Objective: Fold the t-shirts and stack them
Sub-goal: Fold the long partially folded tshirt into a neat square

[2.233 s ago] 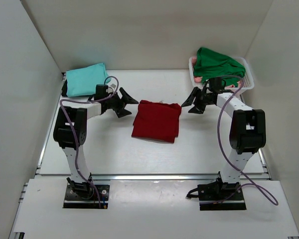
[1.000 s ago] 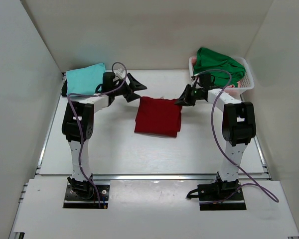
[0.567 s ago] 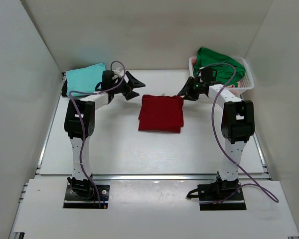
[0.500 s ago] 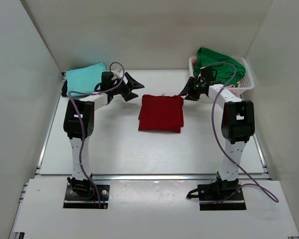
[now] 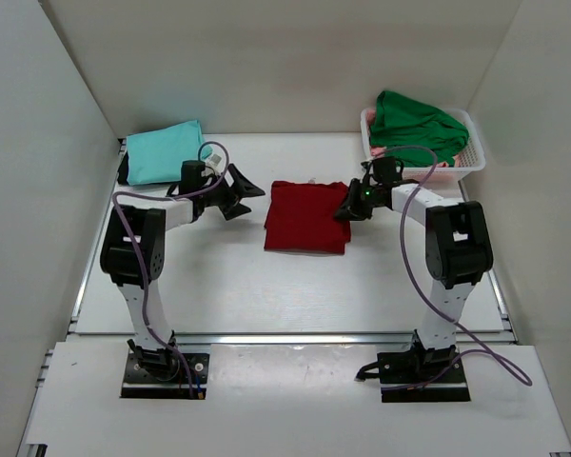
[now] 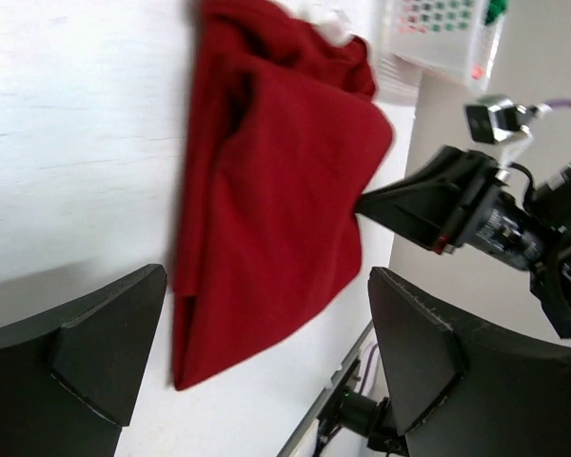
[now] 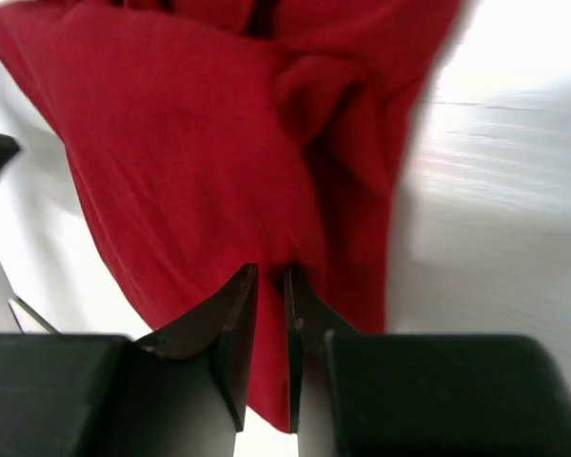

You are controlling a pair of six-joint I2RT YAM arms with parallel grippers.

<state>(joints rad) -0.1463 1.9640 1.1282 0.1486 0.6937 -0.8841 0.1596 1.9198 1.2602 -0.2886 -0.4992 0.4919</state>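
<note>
Bright, even light flooded the white bench (image 5: pixel 219 286), leaving only soft shadows; both wrist views were blurred, glare bleaching the bench beside the red shirt (image 7: pixel 190 143).

Red tee (image 5: pixel 307 217), teal tee (image 5: pixel 164 150) – green tee (image 5: pixel 414 124).

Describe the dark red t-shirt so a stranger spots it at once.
On the table, look midway between the teal t-shirt at far left and the basket at far right. The dark red t-shirt lies folded there, the only red one; the green t-shirt sits in the basket.
</note>
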